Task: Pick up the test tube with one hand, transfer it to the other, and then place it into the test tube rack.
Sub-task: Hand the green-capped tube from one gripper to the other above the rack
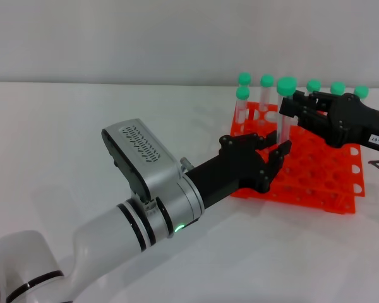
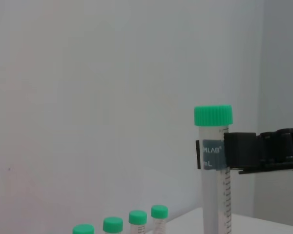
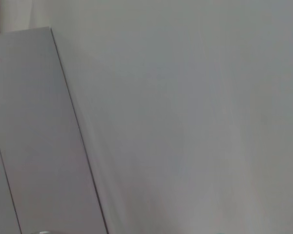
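The test tube (image 1: 283, 123) stands upright in the air over the near left part of the orange test tube rack (image 1: 331, 186), its green cap on top. My right gripper (image 1: 297, 107), the black hand with the white label, reaches in from the right and is shut on the tube's upper part. My left gripper (image 1: 268, 146) is closed around the tube's lower end. In the left wrist view the test tube (image 2: 213, 195) rises past the right hand's fingers (image 2: 263, 150), which clamp its label. The right wrist view shows only a grey wall.
Several green-capped tubes (image 1: 267, 81) stand in the rack's back row, and their caps (image 2: 137, 217) show low in the left wrist view. A white tabletop (image 1: 82, 113) stretches left of and in front of the rack. My left forearm (image 1: 151, 189) lies diagonally across the front.
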Robot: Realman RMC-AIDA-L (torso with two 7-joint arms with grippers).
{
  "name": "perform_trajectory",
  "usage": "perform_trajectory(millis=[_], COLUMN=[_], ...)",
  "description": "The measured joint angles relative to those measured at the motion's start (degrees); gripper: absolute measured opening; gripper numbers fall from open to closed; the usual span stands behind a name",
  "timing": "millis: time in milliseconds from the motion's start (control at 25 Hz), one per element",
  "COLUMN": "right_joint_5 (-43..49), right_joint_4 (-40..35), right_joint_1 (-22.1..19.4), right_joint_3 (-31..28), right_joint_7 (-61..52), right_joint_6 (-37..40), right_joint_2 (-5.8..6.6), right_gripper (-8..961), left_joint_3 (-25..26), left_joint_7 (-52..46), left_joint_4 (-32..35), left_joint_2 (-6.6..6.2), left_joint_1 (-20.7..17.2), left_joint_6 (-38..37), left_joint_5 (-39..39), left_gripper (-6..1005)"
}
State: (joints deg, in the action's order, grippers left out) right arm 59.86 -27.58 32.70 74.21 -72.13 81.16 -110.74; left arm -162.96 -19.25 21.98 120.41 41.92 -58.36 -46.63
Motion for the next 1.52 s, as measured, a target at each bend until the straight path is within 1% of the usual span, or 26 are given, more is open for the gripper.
perform_trajectory(millis=[360,600,800,1160,1240,1360,1400,1520], right_joint_5=[0.81,0.79,1.86,4.16,4.36,4.57,4.69,4.9], right_joint_4=[0.05,-0.03,-0.34,-2.14,-2.29,-2.31,-2.33,-2.73], right_joint_1=[0.09,-0.05,-0.36,-1.31,-1.31,-1.02,-0.87,-0.52], right_joint_3=[-0.07,-0.24,-0.17,-0.04,-0.12,0.02,0.09,0.12], right_joint_7=[0.41,0.91,1.3,2.08,1.84,1.07,0.88,0.78], right_joint_6=[-0.39,-0.46,-2.15,-0.78,-0.49,1.09,1.64,2.04], right_joint_2=[-0.22,-0.15,0.58,1.17,1.46,2.18,2.24,1.63], right_gripper=[225,108,62,240,280,490,536,674], left_joint_3=[0.04,0.03,0.01,0.09,0.1,0.1,0.1,0.1], left_joint_7=[0.0,-0.02,-0.08,-0.09,-0.09,-0.09,-0.09,-0.09], left_joint_4=[0.08,0.18,0.18,0.17,0.17,0.17,0.18,0.5], left_joint_2=[0.0,-0.06,-0.09,-0.18,-0.18,-0.18,-0.18,-0.13], left_joint_1=[0.33,0.44,0.45,0.51,0.52,0.55,0.59,0.76], left_joint_6=[0.95,1.36,1.39,1.41,1.45,1.8,2.1,3.25], left_joint_5=[-0.14,-0.06,-0.03,-0.03,-0.04,-0.04,-0.04,-0.04], left_gripper=[184,184,184,184,184,184,184,184])
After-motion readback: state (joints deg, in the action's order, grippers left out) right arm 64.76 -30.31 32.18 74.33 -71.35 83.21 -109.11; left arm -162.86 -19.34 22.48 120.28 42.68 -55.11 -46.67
